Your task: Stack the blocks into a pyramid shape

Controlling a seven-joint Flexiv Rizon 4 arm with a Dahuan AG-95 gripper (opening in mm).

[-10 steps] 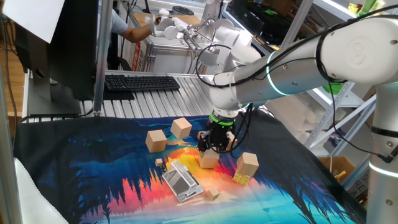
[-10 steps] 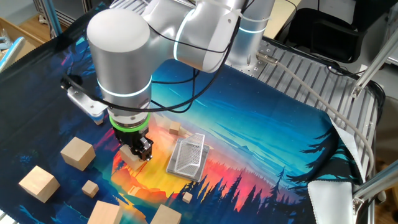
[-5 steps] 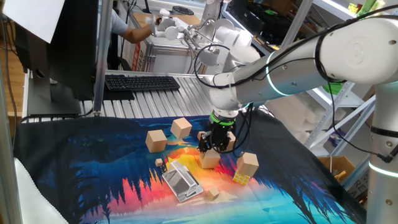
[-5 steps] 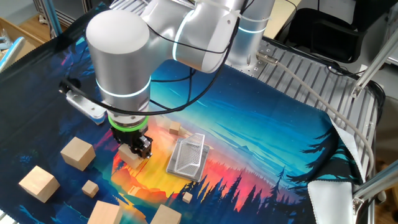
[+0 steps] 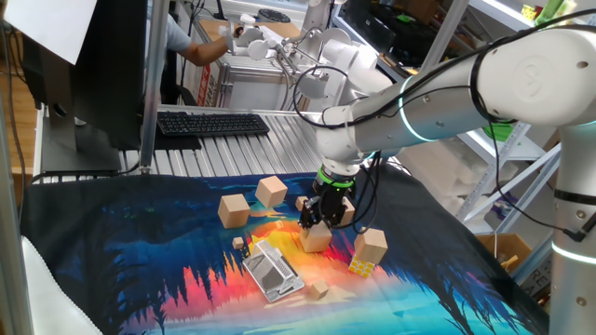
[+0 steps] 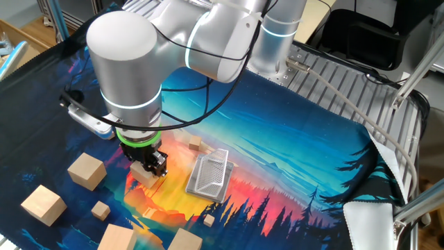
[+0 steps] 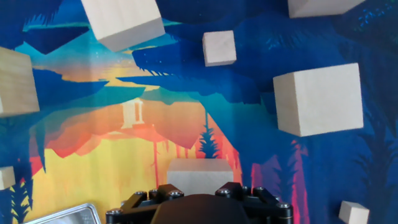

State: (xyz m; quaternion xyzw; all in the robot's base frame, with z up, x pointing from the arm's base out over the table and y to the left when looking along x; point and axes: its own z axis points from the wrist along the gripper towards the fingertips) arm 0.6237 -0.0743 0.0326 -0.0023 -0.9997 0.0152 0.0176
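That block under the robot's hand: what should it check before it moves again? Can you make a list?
1. Tool lined up on the block: ok, it sits right over it in both fixed views.
2. Block really squeezed: cannot tell, the fingers hide its sides.
3. Block flat on the cloth: ok.
4. Room around it: ok, the metal tray and the small cube sit apart from it.
5. Other blocks to stack with: ok, two lie nearby, and one stands on the yellow puzzle cube.
6. Pyramid started: not ok, no plain blocks stacked on each other yet.
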